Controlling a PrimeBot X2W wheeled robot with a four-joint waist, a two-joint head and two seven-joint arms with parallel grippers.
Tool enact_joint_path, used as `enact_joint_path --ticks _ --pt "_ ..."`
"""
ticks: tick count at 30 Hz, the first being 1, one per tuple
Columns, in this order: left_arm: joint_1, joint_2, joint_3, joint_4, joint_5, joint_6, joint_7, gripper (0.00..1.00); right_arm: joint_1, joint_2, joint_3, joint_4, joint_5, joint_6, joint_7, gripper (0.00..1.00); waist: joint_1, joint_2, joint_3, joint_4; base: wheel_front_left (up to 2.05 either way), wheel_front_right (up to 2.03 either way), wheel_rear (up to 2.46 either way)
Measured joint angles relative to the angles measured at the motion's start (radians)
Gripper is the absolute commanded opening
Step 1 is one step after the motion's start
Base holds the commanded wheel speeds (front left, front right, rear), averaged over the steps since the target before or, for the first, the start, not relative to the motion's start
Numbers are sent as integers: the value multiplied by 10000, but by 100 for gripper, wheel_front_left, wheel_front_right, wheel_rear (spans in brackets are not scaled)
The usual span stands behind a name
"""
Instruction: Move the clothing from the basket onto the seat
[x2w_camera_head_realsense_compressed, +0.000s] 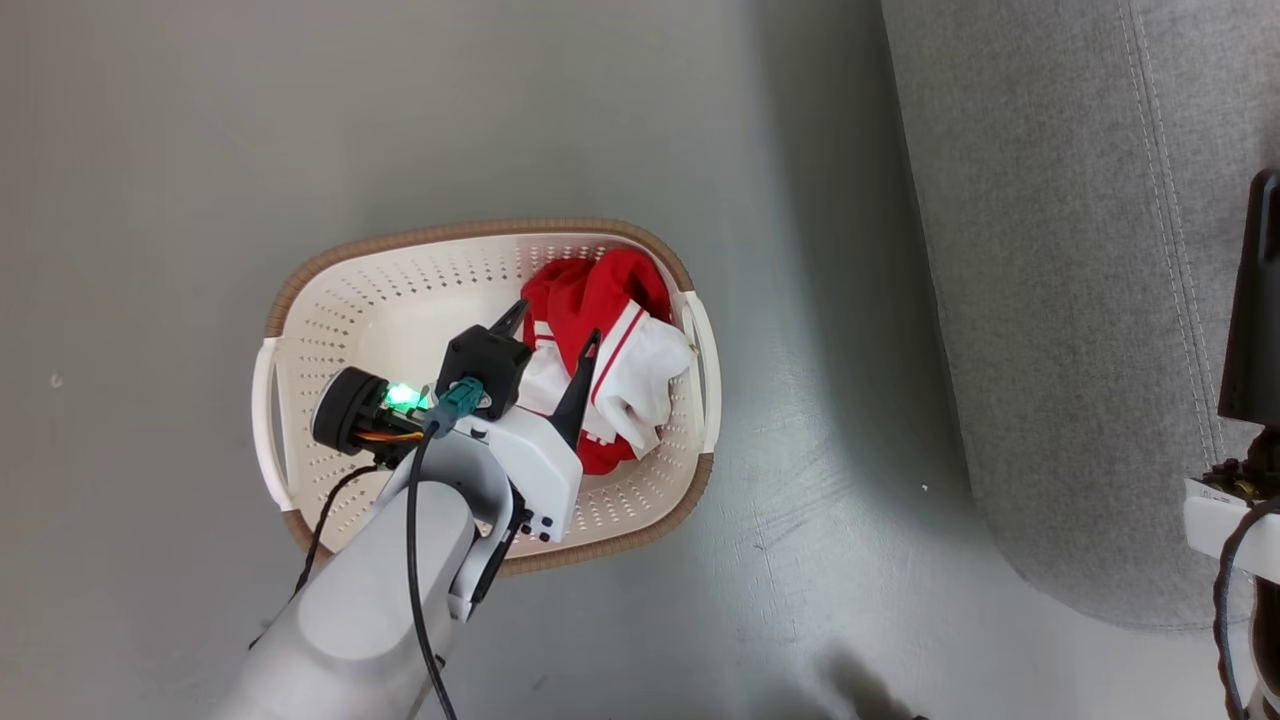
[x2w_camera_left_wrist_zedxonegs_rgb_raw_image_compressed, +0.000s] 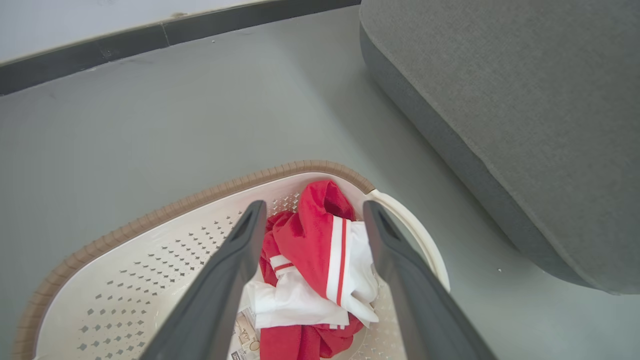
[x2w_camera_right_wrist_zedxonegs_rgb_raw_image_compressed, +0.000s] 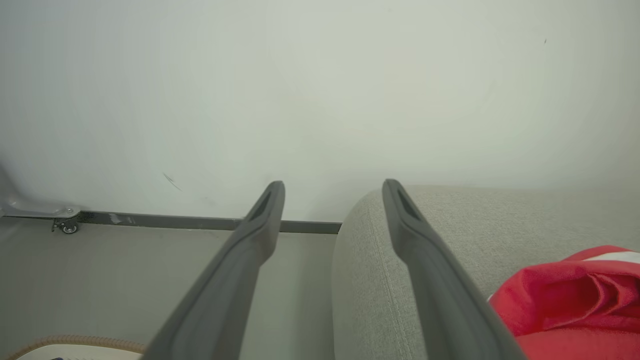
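Observation:
The cream basket (x2w_camera_head_realsense_compressed: 480, 232) with a brown rim stands on the floor left of the grey seat (x2w_camera_head_realsense_compressed: 1080, 300). Red and white clothing (x2w_camera_head_realsense_compressed: 600, 300) lies bunched at its right end. My left gripper (x2w_camera_head_realsense_compressed: 556, 328) hovers open just above that pile, and in the left wrist view its fingers (x2w_camera_left_wrist_zedxonegs_rgb_raw_image_compressed: 235, 260) frame the clothing (x2w_camera_left_wrist_zedxonegs_rgb_raw_image_compressed: 310, 240) without touching it. My right gripper (x2w_camera_right_wrist_zedxonegs_rgb_raw_image_compressed: 334, 186) is open and empty above the seat's edge (x2w_camera_right_wrist_zedxonegs_rgb_raw_image_compressed: 450, 235). Another red piece of clothing (x2w_camera_right_wrist_zedxonegs_rgb_raw_image_compressed: 575, 300) lies on the seat beside it.
Grey floor (x2w_camera_head_realsense_compressed: 820, 450) separates basket and seat. A pale wall with a dark skirting board (x2w_camera_left_wrist_zedxonegs_rgb_raw_image_compressed: 100, 47) runs behind. A small caster wheel (x2w_camera_right_wrist_zedxonegs_rgb_raw_image_compressed: 67, 227) sits by the wall. A barcode label (x2w_camera_left_wrist_zedxonegs_rgb_raw_image_compressed: 245, 340) lies inside the basket. Dark parts of my right arm (x2w_camera_head_realsense_compressed: 1250, 330) overhang the seat.

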Motion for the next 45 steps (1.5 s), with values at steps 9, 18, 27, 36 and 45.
enact_joint_path --ticks 9,18,27,36,45 --pt "-424 -29 -61 704 19 -161 15 100 -128 0 -15 15 10 0 -240 100 0 0 371 -191 0 0 0" --pt "-836 -209 -50 1258 19 -257 15 100 -255 -2 75 159 13 0 -353 100 0 0 724 -353 0 0 0" --pt "-1213 -324 -50 1804 17 -347 4 100 -467 -2 178 257 107 0 -449 100 0 0 1161 -452 0 0 0" --pt "-1581 -416 -33 2228 12 -520 0 100 -621 -2 224 328 107 0 -533 100 1 0 1548 -473 0 0 0" --pt "-1816 -548 -33 2629 -88 -700 0 100 -700 -2 226 362 109 0 -694 100 0 0 1881 -515 0 0 0"
